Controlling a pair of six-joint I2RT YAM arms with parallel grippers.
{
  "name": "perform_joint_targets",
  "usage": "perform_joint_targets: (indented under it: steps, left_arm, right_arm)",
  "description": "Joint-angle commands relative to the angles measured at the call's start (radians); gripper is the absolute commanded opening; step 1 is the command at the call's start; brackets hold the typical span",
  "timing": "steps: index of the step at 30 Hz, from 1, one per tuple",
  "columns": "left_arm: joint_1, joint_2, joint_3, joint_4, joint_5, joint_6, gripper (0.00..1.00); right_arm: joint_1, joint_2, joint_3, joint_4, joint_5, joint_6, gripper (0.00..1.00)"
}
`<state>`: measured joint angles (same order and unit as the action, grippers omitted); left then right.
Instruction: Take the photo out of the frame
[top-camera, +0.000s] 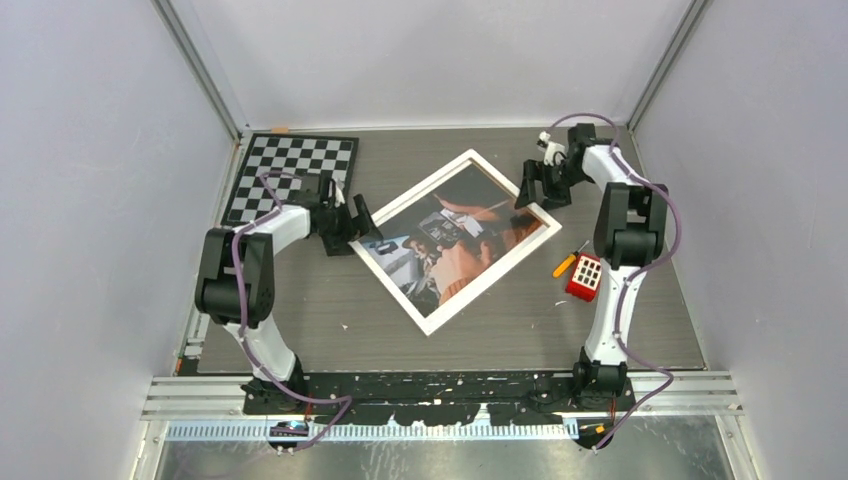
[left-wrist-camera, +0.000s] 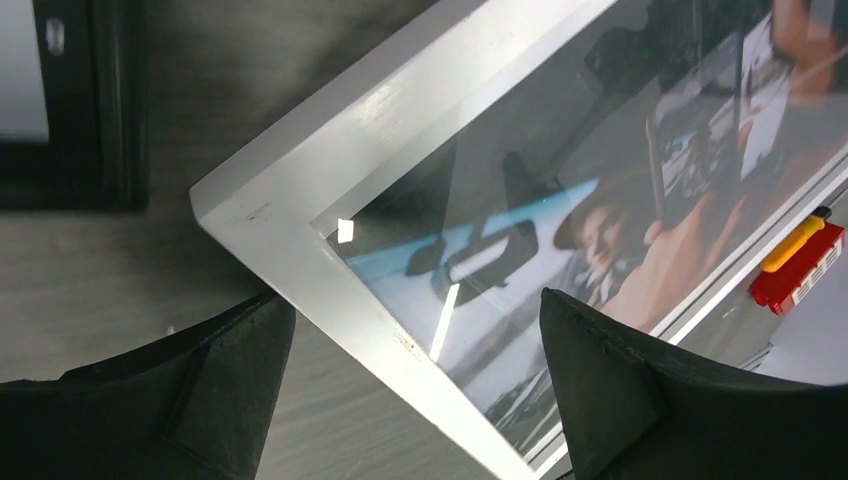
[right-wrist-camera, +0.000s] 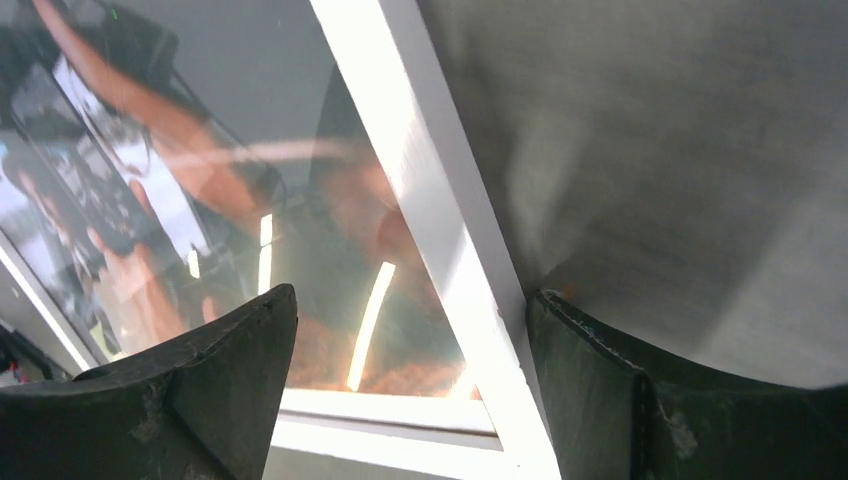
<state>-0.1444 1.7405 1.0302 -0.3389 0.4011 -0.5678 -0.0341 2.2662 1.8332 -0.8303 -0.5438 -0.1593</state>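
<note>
Left tool, fingers apart, is set astride the frame's left corner; right tool, also apart, astride its far-right edge; photo face-up between.

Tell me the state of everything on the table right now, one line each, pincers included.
frame: flat, glass side up
photo: inside the frame, under glass
left pincer: open, astride a frame corner
right pincer: open, astride a frame edge
checkerboard: lying flat
screwdriver: lying beside the red block
</note>
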Motion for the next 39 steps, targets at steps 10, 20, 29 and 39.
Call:
perform_joint_targets:
  steps: [10, 20, 29, 39]
  left_arm:
    - [-0.050, 0.340, 0.479, -0.016, 0.047, 0.208, 0.90]
    - [-0.051, 0.459, 0.706, -0.098, 0.105, 0.309, 0.89]
    - [-0.051, 0.391, 0.887, -0.221, 0.076, 0.480, 0.92]
    - [-0.164, 0.128, 0.709, -0.421, 0.119, 0.882, 0.92]
  right_arm:
    - [0.003, -0.217, -0.310, -0.160, -0.116, 0.008, 0.86]
    - [0.012, -0.284, -0.449, -0.108, -0.175, 0.115, 0.85]
    - [0.012, -0.325, -0.481, -0.079, -0.167, 0.157, 0.85]
    - [-0.012, -0.494, -0.530, -0.011, -0.158, 0.246, 0.88]
